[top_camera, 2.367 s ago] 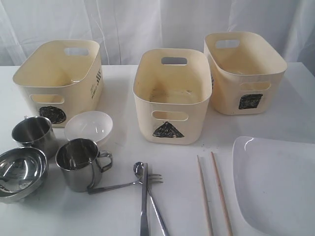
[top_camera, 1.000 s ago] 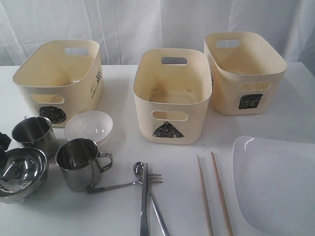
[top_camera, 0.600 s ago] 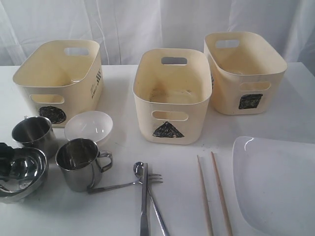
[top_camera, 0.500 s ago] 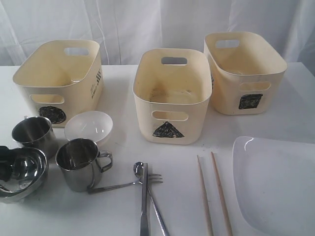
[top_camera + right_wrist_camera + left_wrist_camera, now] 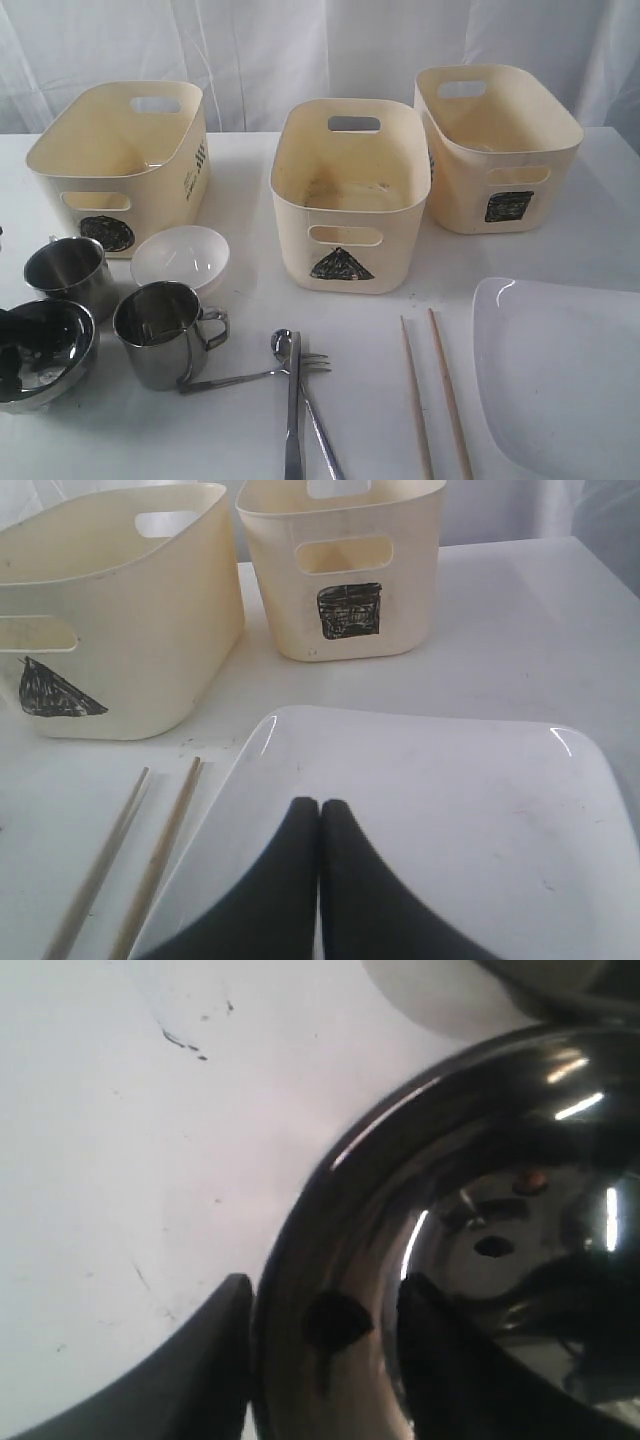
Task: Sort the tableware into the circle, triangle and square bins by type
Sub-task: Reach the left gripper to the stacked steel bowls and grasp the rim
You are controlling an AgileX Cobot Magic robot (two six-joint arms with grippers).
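Since the earlier frames my left gripper [image 5: 325, 1290] had come in from the table's left edge and settled over the steel bowl [image 5: 55, 350]. The bowl sat at the near left corner, just beside a steel mug [image 5: 160, 335]. The jaws stood partly open astride the bowl's rim, one finger outside the wall and one inside; whether either touched the steel I could not tell, and nothing was gripped yet. My right gripper [image 5: 320, 815] hung over the large white plate [image 5: 450, 810], well apart, its fingers pressed together on nothing. Straight behind the bowl, past the second mug [image 5: 68, 272], stood the circle bin [image 5: 150, 170], so I judged the lift to be the left arm's.
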